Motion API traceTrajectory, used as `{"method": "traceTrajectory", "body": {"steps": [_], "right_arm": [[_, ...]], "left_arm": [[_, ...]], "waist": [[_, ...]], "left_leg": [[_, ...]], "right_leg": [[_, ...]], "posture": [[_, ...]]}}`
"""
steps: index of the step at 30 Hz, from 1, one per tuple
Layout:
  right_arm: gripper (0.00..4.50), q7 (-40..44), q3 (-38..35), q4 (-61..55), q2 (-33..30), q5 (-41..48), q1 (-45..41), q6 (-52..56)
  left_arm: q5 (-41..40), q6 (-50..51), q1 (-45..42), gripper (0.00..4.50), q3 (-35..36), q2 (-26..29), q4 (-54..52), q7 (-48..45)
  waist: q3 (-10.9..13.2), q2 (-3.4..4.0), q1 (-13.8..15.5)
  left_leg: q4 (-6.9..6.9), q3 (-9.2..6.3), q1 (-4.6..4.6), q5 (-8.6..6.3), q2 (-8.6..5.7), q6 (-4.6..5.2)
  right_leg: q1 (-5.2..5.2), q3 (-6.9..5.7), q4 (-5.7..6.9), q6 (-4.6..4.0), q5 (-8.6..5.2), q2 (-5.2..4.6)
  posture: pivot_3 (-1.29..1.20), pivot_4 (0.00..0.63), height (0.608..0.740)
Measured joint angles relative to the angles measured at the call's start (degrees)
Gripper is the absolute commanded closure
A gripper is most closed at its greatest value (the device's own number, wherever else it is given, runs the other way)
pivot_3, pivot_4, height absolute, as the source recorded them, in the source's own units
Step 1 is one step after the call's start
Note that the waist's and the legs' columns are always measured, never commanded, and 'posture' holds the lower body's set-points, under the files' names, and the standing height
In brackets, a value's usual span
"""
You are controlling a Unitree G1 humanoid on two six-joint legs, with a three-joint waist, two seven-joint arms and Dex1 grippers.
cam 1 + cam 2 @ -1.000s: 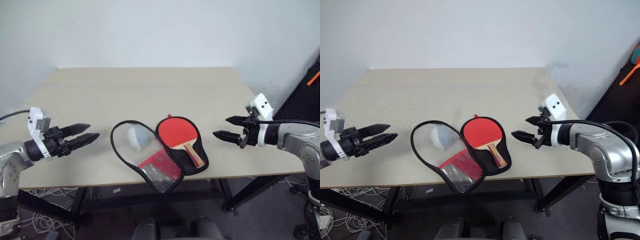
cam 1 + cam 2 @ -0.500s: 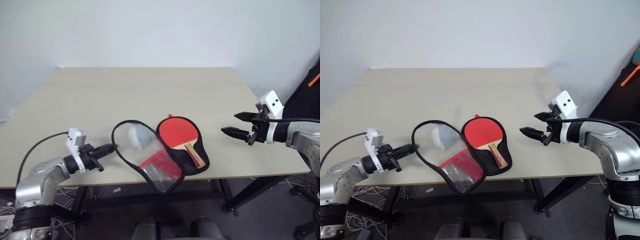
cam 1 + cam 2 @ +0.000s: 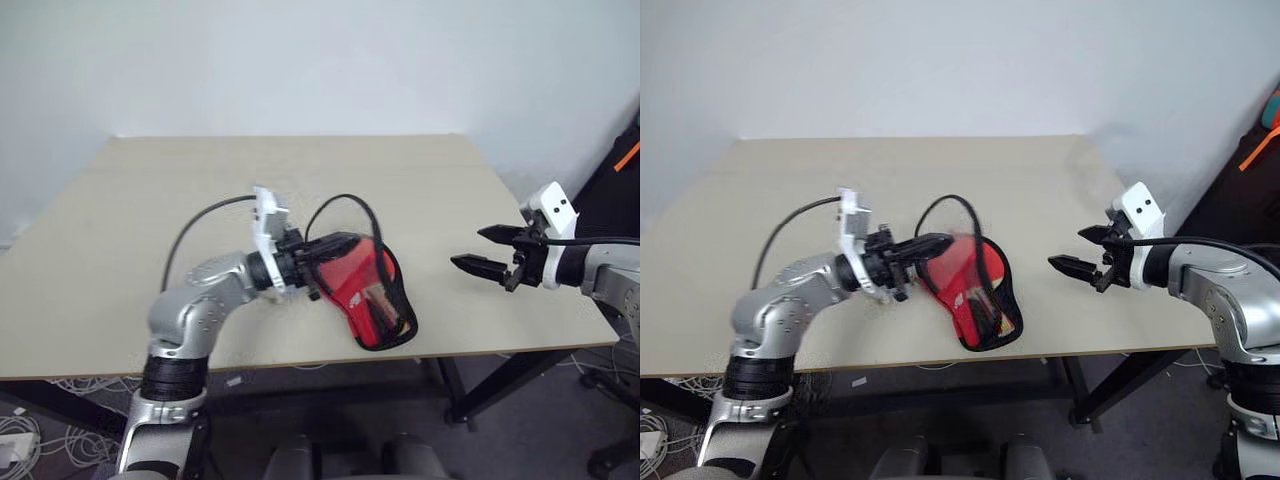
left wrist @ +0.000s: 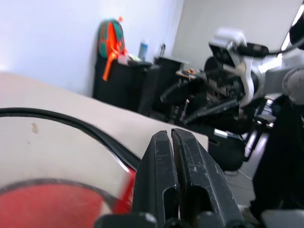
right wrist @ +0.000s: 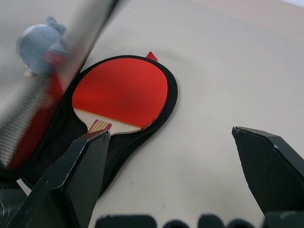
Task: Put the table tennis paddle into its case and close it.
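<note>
The red case (image 3: 378, 312) lies open near the table's front edge. Its lid (image 3: 350, 278) is lifted and folded rightward over the lower half, its black edging looping up in the air. My left gripper (image 3: 316, 264) points right, shut on the lid's edge (image 4: 95, 137). The table tennis paddle (image 5: 121, 92) lies in the lower half, red face up, with its wooden handle (image 5: 99, 126) toward the table's front edge. To the right of the case my right gripper (image 3: 467, 248) hovers open and holds nothing, aimed at the paddle (image 5: 168, 131).
The beige table (image 3: 200, 180) stretches bare behind the case. Its front edge runs close below the case. A black object with an orange strap (image 3: 628, 158) stands off the table's right side.
My left gripper shut at the lid's left edge, then swung far to the right, lifting the lid up and over the paddle. The right gripper stayed nearly still and open.
</note>
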Motion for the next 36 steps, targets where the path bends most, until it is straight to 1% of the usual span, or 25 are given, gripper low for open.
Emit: {"method": "traceTrajectory", "body": {"steps": [4, 7, 9, 10, 12, 14, 18, 19, 21, 25, 30, 36], "right_arm": [[0.0, 1.27, -0.35, 0.04, -0.74, 0.09, -0.55, -1.2], [0.0, 2.12, -0.35, 0.03, -1.66, 0.18, -0.54, -1.69], [0.0, 2.12, -0.38, 0.04, -1.71, 0.18, -0.54, -2.12], [0.0, 2.11, -0.37, 0.07, -1.7, 0.18, -0.54, -2.34], [0.0, 2.08, -0.3, 0.07, -1.68, 0.18, -0.59, -2.62], [0.0, 2.03, -0.22, 0.07, -1.62, 0.2, -0.6, -2.66], [0.0, 1.82, -0.19, 0.06, -1.53, 0.26, -0.59, -2.65], [0.0, 1.68, -0.19, 0.01, -1.49, 0.28, -0.58, -2.64], [0.0, 1.42, -0.2, -0.17, -1.42, 0.37, -0.39, -2.57], [0.0, 0.75, -0.2, -1.13, -0.88, 0.95, 1.14, -2.23], [0.0, -0.6, -0.21, -2.64, 0.07, 1.41, 1.83, -1.2], [0.0, -1.6, -0.21, -3.85, 0.7, 2.15, 2.14, -0.35]], "left_arm": [[0.17, 1.71, 0.6, 4.48, -0.99, 0.97, 0.19, 0.79], [-0.63, 4.77, 3.65, 4.48, -0.96, 2.92, -0.38, 0.81], [-1.97, 7.11, 6.07, 4.48, -1.01, 3.15, -0.38, 0.86], [-2.46, 8.36, 6.67, 4.31, -0.92, 2.68, -0.33, 1.46], [-3.89, 10.64, 6.86, 3.89, -0.28, 0.78, -0.03, 3.68], [-5.75, 13.28, 6.9, 3.18, 0.25, -1.07, 0.14, 5.56], [-7.43, 17.37, 8.02, 1.73, 0.95, -1.72, 0.55, 7.82], [-7.73, 18.01, 8.53, 1.45, 1.03, -1.76, 0.65, 8.22], [-8.07, 19.57, 9.46, 0.75, 1.43, -1.99, 1.29, 9.79], [-9.32, 23.57, 10.76, 0.75, 3.04, -2.31, 2.15, 12.57], [-13.14, 28.48, 11.73, 0.75, 6.2, -3.74, 2.15, 15.74], [-14.63, 32.42, 12.39, 0.75, 7.33, -5.27, 2.73, 19.06]], "waist": [[0.0, 0.0, 0.03], [0.0, 0.0, 0.01], [0.01, -0.01, 0.04], [0.01, -0.01, 0.07], [0.02, -0.03, 0.32], [0.02, -0.05, 0.5], [0.01, -0.02, 0.57], [0.01, -0.02, 0.57], [0.01, -0.02, 0.63], [0.01, -0.02, 0.67], [0.01, -0.02, 0.67], [0.01, -0.02, 0.67]], "left_leg": [[0.01, -0.01, -0.01, 0.0, 0.0, 0.0], [0.0, 0.0, 0.0, 0.0, 0.0, 0.0], [0.02, -0.02, -0.01, 0.0, 0.01, 0.0], [0.05, -0.02, -0.02, 0.0, 0.0, 0.0], [0.11, -0.06, -0.04, -0.01, -0.04, 0.03], [0.12, -0.05, -0.04, -0.03, -0.04, 0.05], [0.11, -0.04, -0.03, -0.02, -0.04, 0.05], [0.11, -0.04, -0.02, -0.02, -0.03, 0.05], [0.11, -0.05, -0.03, -0.03, -0.04, 0.05], [0.12, -0.04, -0.04, -0.03, -0.05, 0.05], [0.12, -0.05, -0.03, -0.03, -0.04, 0.05], [0.12, -0.05, -0.03, -0.03, -0.05, 0.04]], "right_leg": [[0.0, 0.0, -0.01, -0.01, -0.01, 0.0], [-0.01, 0.01, -0.01, -0.04, -0.03, 0.0], [-0.01, 0.0, -0.01, -0.11, -0.07, -0.01], [0.01, 0.0, -0.01, -0.13, -0.08, -0.01], [0.06, -0.02, -0.02, -0.12, -0.09, -0.05], [0.05, -0.01, -0.02, -0.11, -0.09, -0.05], [0.02, -0.01, 0.02, -0.12, -0.09, -0.03], [0.02, 0.0, 0.02, -0.12, -0.09, -0.03], [0.03, 0.0, 0.01, -0.12, -0.09, -0.03], [0.04, 0.0, 0.0, -0.12, -0.09, -0.05], [0.04, -0.01, 0.0, -0.12, -0.09, -0.04], [0.04, -0.01, 0.01, -0.12, -0.1, -0.04]], "posture": [[0.0, 0.0, 0.74], [0.0, 0.0, 0.74], [0.0, 0.0, 0.74], [0.0, 0.0, 0.74], [0.0, 0.0, 0.74], [0.0, 0.0, 0.74], [0.0, 0.0, 0.74], [0.0, 0.0, 0.74], [0.0, 0.0, 0.74], [0.0, 0.0, 0.74], [0.0, 0.0, 0.74], [0.0, 0.0, 0.74]]}}
